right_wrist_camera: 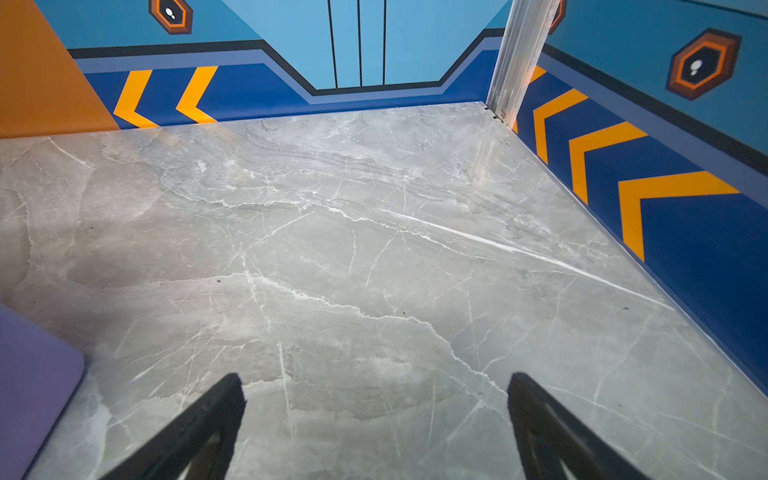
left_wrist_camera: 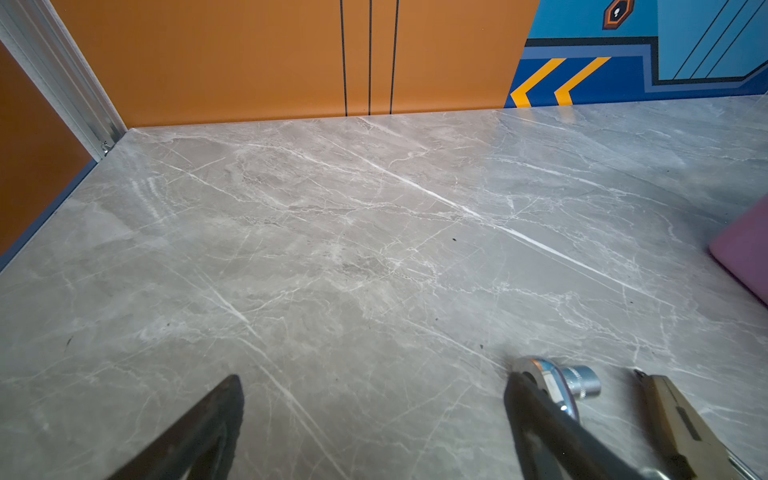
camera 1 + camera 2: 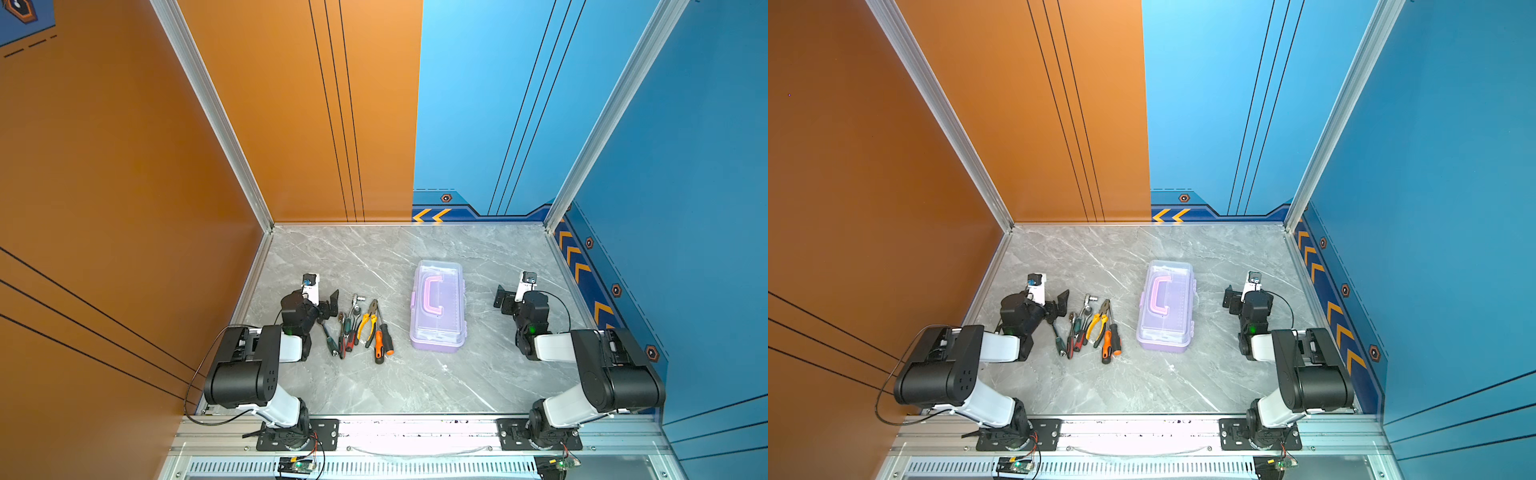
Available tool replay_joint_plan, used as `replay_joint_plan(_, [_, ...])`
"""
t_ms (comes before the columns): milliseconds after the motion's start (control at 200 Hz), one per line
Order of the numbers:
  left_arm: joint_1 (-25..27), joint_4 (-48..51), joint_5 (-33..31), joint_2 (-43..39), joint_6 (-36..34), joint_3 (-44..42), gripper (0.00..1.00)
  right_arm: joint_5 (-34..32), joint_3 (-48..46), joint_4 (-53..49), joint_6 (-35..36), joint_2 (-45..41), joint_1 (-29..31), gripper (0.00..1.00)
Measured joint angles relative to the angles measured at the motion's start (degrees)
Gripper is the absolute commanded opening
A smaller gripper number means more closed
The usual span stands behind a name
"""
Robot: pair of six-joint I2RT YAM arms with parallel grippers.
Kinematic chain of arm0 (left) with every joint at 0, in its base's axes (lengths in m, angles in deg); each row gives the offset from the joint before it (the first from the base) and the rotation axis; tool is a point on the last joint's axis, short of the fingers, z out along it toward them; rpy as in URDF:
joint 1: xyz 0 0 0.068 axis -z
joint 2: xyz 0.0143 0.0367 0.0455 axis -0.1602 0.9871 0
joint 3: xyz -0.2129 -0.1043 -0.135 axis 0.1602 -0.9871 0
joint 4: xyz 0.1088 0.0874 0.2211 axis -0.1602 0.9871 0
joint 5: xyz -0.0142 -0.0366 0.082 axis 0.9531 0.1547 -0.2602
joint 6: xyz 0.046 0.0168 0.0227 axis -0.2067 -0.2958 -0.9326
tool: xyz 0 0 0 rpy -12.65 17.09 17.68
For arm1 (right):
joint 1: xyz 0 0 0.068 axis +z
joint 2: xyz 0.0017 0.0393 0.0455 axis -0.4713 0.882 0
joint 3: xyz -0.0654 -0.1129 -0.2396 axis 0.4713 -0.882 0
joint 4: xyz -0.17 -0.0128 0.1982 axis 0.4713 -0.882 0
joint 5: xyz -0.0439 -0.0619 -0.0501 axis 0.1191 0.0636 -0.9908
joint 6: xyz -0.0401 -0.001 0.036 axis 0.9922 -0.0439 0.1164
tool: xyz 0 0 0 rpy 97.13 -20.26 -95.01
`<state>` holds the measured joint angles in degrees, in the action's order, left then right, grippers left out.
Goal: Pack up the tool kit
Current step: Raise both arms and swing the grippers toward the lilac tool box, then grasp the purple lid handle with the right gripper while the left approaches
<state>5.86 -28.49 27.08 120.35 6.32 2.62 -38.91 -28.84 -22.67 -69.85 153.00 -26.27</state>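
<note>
Closest to each wrist camera are the black fingers. The left end effector (image 2: 374, 378) and the right end effector (image 1: 376, 376) are both spread wide and hold nothing; between the fingers is only bare tabletop (image 3: 374, 257).

In both top views the lilac case (image 3: 451, 320) lies near the middle of the tabletop. Its clear lid seems closed, and the pink handle (image 3: 432, 296) lies flat on top. The tools lie in one tight bunch between the case and the left end effector, some touching or crossing: green-handled screwdriver (image 3: 331, 343), red-handled ratchet wrench, ratchet wrench (image 3: 356, 306), yellow-handled pliers (image 3: 368, 322), orange screwdriver (image 3: 379, 351).

I judge the case to be light, hollow and smooth, so it may slide on the polished stone when the lid is pushed. One arm should steady its side wall. The tools are stiff and probably heavy for their size. The steel shafts look slippery, so the thick handles are the better place to grip, near the middle so that the tool does not tip.
</note>
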Motion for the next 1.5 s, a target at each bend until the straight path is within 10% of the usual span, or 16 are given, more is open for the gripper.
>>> replay_joint_plan(601, [-0.33, 0.02, 1.27, -0.02, 0.37, 0.00, 0.98, 0.48, 0.00, -0.02, 0.00, 0.00, 0.17, 1.00])
replay_joint_plan(826, [3.21, 5.92, -4.63, -11.80, 0.00, -0.57, 0.98, -13.27, 0.15, -1.95, 0.63, -3.48, 6.29, 1.00])
replay_joint_plan(1126, [5.29, 30.93, -9.84, -25.75, 16.15, 14.80, 0.98, -28.81, 21.14, -37.27, -9.35, -17.62, 11.87, 1.00])
replay_joint_plan(1502, [15.89, 52.33, -3.85, -23.37, 30.93, 26.73, 0.98, -20.17, 45.18, -74.47, -21.05, -17.97, 29.86, 1.00])
